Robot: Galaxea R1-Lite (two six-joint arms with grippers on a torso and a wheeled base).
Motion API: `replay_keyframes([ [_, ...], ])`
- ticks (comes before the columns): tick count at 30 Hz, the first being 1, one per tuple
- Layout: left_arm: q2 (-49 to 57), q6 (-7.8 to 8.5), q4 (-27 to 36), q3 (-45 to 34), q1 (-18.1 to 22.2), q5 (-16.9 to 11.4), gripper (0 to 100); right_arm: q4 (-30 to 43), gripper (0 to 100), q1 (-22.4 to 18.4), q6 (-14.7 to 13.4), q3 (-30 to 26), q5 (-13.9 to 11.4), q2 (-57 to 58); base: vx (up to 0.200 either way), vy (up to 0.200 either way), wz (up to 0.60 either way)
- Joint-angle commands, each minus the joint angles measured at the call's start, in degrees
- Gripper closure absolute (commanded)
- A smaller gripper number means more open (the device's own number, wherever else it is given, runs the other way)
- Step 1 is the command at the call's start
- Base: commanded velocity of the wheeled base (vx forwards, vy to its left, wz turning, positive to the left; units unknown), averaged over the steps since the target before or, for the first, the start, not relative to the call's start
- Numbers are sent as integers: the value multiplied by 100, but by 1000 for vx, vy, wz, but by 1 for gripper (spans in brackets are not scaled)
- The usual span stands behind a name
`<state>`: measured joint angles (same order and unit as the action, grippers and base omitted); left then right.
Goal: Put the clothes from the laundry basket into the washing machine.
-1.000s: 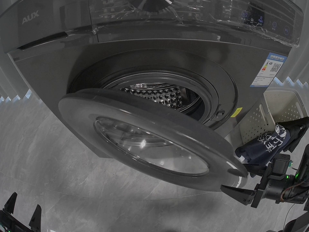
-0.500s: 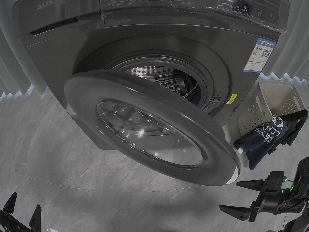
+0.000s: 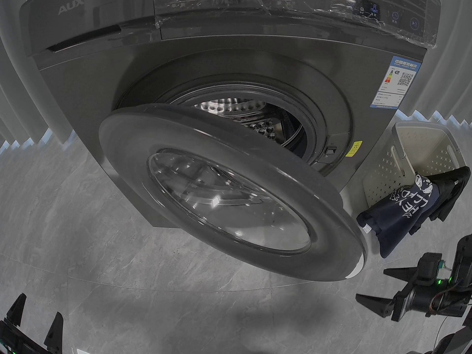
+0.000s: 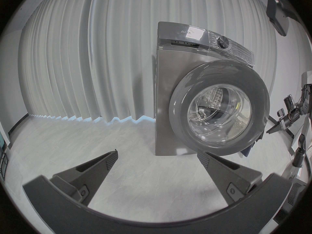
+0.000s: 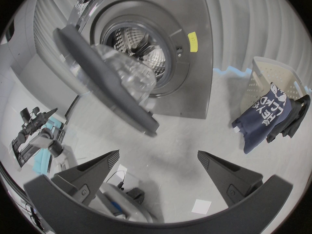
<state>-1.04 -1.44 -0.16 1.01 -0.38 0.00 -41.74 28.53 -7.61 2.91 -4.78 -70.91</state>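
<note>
It was a staged laundry test room.
A washer (image 3: 275, 60) stood on a grey tiled floor (image 3: 73, 232), with pleated curtains (image 4: 81, 65) behind.

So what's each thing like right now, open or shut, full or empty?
Door, partly open.
Drum, no clothes seen inside.
Basket, upright by the washer, clothes over its rim.
Navy shirt, hanging over the basket's rim.
Black garment, hanging beside the shirt.
Left tool, open, empty.
Right tool, open, empty.

Grey front-loading washing machine (image 3: 275, 60), door (image 3: 231, 200) open; beside it cream perforated laundry basket (image 3: 432, 146), navy shirt (image 3: 398, 212) and black garment (image 3: 450, 190) draped over rim.
</note>
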Motion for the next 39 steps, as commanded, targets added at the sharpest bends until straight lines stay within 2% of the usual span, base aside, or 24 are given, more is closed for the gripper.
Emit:
replay_keyframes([
  [1,86,3,-2,-92,3,0,0,8,0,-444,58,447,-14,-283,0,0,0],
  [5,86,-6,-2,-92,-6,0,0,8,0,-576,102,904,3,-608,0,0,0],
  [11,86,-6,-2,-92,3,0,0,-18,0,-506,102,1361,12,-1056,0,0,0],
  [14,86,-14,-2,-92,3,0,0,-10,0,-427,84,1282,-23,-1083,0,0,0],
  [19,86,-6,-2,-92,-6,0,0,-18,0,162,58,816,-23,-898,0,0,0],
  [22,86,-6,-2,-92,-6,0,0,-18,0,338,5,649,-23,-731,0,0,0],
  [25,86,3,-2,-92,3,0,0,-27,0,347,-13,667,-14,-731,0,0,0],
  [31,86,3,-2,-92,-6,0,0,-36,0,268,-74,1212,56,-1065,-167,0,0],
  [33,86,3,-2,-92,3,0,0,-36,0,259,-153,1510,214,-1329,0,0,0],
  [36,86,-6,-2,-92,-6,0,0,-97,0,224,-320,1941,601,-1715,0,0,0],
  [39,86,3,-2,-92,3,0,0,-300,0,-14,-487,2442,891,-2181,0,0,0],
])
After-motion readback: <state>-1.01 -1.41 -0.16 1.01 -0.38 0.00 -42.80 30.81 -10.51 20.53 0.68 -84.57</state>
